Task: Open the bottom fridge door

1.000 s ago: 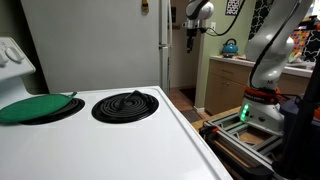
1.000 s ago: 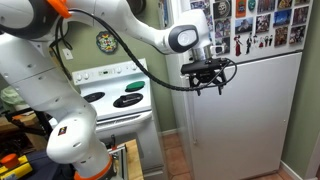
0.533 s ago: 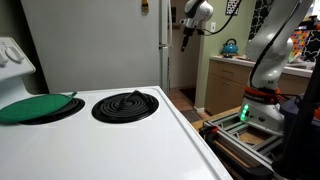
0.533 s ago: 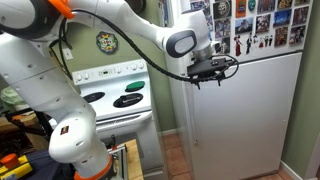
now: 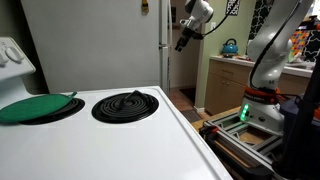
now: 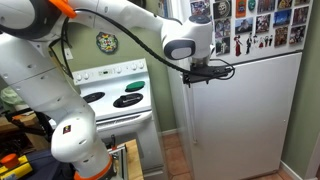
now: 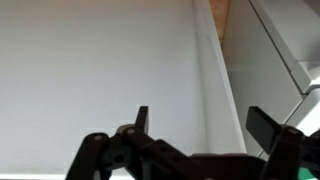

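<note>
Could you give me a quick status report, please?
Gripper open, near the top of the bottom fridge door. Door shut. No obstruction seen.

Outstretched arm [image 6: 120,15], wide-splayed hand [image 7: 202,128].

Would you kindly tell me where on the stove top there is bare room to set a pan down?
The white stove top in front of the coil burner is bare out to its near edge. The coil burner itself has a black object on it. The burner beside it is taken by a green pad.
</note>
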Controlling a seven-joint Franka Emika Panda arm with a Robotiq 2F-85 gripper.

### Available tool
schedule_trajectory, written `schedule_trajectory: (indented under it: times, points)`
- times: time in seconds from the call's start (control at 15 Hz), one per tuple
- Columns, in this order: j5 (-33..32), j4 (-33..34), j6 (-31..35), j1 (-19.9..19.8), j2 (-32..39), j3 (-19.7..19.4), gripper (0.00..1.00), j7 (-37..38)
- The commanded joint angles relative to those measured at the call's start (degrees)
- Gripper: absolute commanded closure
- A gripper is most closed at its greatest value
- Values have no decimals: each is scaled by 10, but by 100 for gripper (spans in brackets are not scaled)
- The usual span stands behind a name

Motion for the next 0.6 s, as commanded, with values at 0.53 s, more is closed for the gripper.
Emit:
schedule_trajectory:
  times: [0.53]
  points:
    - [134,-1,-80,-31,21,1,0,-193]
